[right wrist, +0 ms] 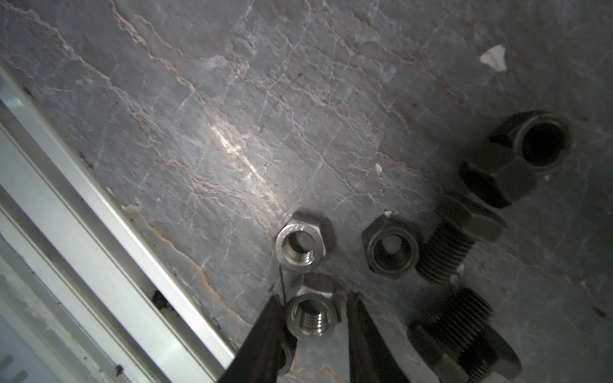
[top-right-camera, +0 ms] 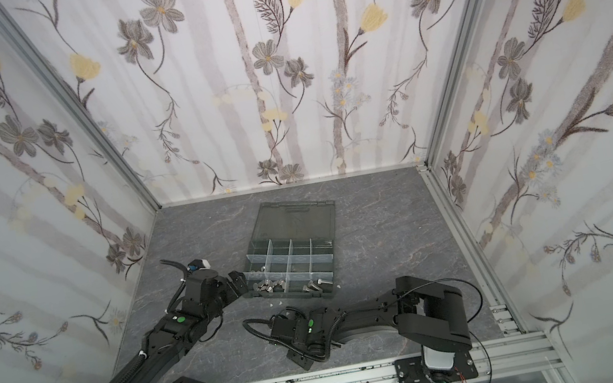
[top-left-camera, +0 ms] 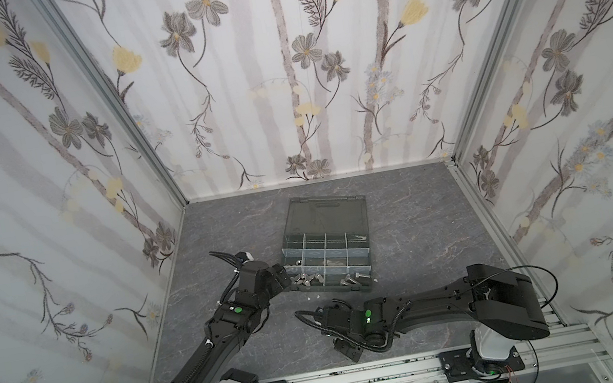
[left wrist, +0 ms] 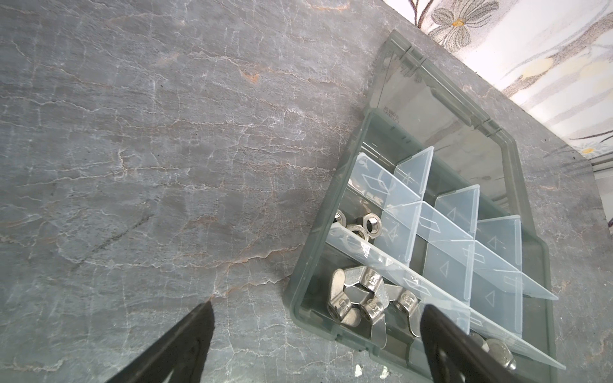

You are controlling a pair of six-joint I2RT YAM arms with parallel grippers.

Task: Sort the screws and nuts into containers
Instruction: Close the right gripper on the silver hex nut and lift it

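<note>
The organiser box (top-left-camera: 371, 272) lies open in both top views, its containers (left wrist: 444, 265) split by pale dividers. Silver wing nuts (left wrist: 361, 295) fill a near corner cell, hex nuts (left wrist: 363, 225) the cell beside it, and silver screws (top-left-camera: 353, 279) another near cell. My left gripper (left wrist: 317, 305) hangs open over that corner, empty. My right gripper (right wrist: 315, 296) is low by the front rail and straddles a silver nut (right wrist: 311, 318). One finger (right wrist: 265, 331) touches the nut; the other stands a sliver off. Another silver nut (right wrist: 298, 245), black nuts (right wrist: 391, 248) and black screws (right wrist: 444, 248) lie beside it.
The box's smoky lid (top-left-camera: 325, 214) lies flat behind the cells. An aluminium rail (right wrist: 83, 232) runs along the table's front edge, close to my right gripper. White flecks (right wrist: 494, 58) dot the grey marble tabletop (top-left-camera: 428, 222). Floral walls enclose three sides.
</note>
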